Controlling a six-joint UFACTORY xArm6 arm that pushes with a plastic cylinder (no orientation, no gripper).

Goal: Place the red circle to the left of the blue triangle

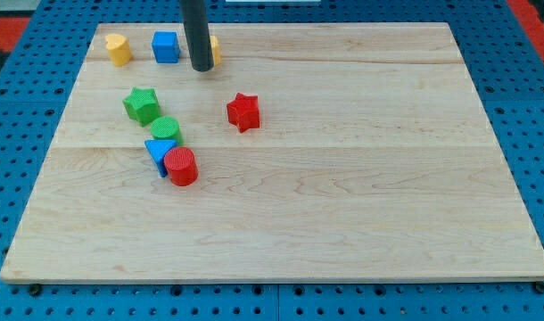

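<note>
The red circle (181,166) lies on the wooden board (343,196), touching the right side of the blue triangle (159,152). A green circle (166,129) sits just above the triangle, touching it. My tip (201,68) is near the view's top, well above these blocks, next to a yellow block (214,51) that the rod partly hides.
A green star (141,104) lies up and left of the green circle. A red star (243,111) lies to the right. A blue cube (166,46) and a yellow block (119,49) sit along the top edge at the left.
</note>
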